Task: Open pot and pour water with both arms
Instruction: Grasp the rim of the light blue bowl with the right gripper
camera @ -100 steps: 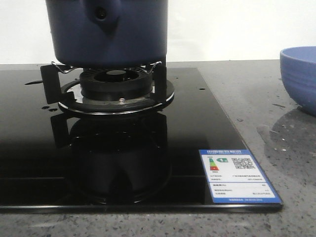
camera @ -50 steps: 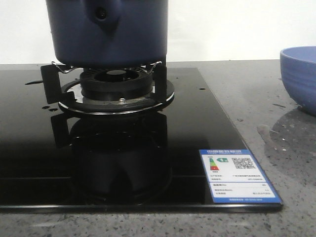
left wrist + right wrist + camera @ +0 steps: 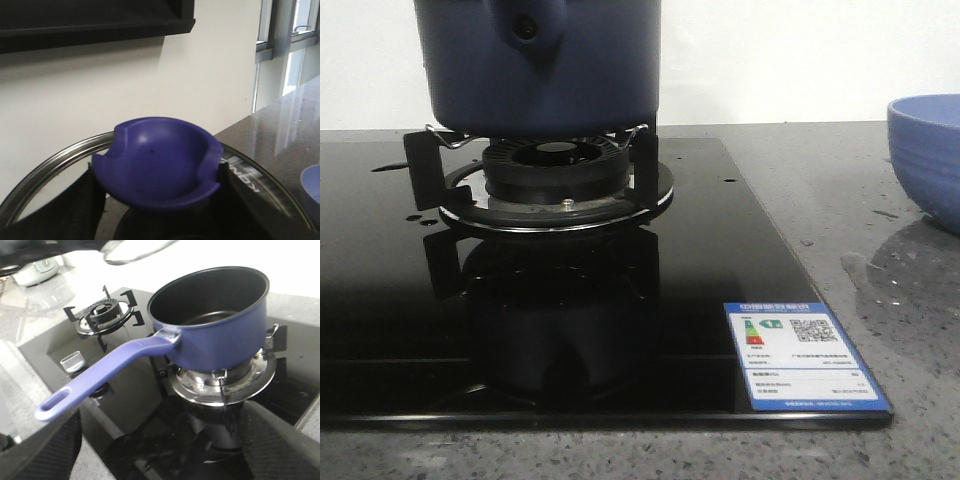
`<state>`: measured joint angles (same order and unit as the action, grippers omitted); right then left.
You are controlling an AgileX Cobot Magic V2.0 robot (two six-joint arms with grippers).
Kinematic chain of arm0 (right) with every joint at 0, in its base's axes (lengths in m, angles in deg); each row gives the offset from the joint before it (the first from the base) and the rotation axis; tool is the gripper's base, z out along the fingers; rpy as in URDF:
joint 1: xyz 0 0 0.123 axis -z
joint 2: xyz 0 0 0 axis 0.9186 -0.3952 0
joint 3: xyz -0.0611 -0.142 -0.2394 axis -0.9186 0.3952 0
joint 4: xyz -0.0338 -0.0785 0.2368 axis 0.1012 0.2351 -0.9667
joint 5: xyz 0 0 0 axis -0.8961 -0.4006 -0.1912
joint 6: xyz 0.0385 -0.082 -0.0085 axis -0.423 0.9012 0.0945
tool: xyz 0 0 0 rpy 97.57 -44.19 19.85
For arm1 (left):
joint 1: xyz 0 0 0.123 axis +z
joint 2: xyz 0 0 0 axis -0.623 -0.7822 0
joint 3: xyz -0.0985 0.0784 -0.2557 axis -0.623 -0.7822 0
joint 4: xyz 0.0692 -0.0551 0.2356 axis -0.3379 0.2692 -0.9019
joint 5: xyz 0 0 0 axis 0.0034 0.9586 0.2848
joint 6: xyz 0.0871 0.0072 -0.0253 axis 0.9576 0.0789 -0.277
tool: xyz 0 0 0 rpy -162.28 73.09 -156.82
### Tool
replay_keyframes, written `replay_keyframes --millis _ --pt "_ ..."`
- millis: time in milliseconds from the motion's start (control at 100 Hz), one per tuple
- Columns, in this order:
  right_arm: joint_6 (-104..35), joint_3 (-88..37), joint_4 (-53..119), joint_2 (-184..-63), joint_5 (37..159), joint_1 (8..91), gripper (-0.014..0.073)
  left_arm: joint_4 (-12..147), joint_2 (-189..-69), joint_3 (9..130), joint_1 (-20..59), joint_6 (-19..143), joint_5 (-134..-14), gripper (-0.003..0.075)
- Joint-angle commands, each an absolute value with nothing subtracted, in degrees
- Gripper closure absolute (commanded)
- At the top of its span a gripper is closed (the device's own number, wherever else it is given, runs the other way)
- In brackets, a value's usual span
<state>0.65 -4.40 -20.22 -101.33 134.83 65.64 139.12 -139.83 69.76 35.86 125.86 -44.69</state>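
The dark navy pot [image 3: 540, 65] stands on the burner's trivet [image 3: 555, 180]. In the right wrist view the pot [image 3: 225, 330] is uncovered, its dark inside shows, and its long lighter blue handle [image 3: 100, 372] points toward my right gripper [image 3: 160, 450]. That gripper is open and empty, one finger to each side, just short of the handle's end. My left gripper [image 3: 157, 200] is shut on the blue knob [image 3: 157, 160] of the glass lid [image 3: 50, 165] and holds it up in the air. The lid's edge [image 3: 135, 250] shows above the pot. Neither gripper shows in the front view.
The pot stands on a black glass hob [image 3: 740, 260] with an energy label [image 3: 805, 355] at its front right corner. A lighter blue ribbed bowl [image 3: 930, 150] stands on the grey counter to the right. A second burner [image 3: 102, 312] lies beyond the handle.
The pot and bowl have not moved in the front view. Only a faint reflection on the hob's glass near its front edge has shifted.
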Motion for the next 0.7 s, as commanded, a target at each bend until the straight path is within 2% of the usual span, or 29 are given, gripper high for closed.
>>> replay_keyframes --millis 0,230,390,540,690 --pt "-0.46 -6.26 -22.91 -101.88 129.41 65.65 0.0017 141.91 -134.11 67.71 36.39 124.23 -45.48 0.0346" --pt "-2.51 -6.26 -21.16 -102.58 118.26 65.93 0.0017 142.14 -121.62 55.24 36.39 124.23 -52.29 0.0346" --pt "-6.16 -6.85 -16.41 -104.84 111.48 66.31 0.0017 143.62 -115.53 51.14 36.39 124.12 -56.05 0.0346" --pt "-25.78 -11.88 4.6 -108.37 112.63 71.22 0.0018 144.2 -112.28 50.76 35.34 123.98 -59.34 0.0351" --pt "-47.86 -19.93 25.3 -113.73 125.29 77.13 0.0018 144.36 -111.45 50.76 32.61 123.98 -61.62 0.0353"
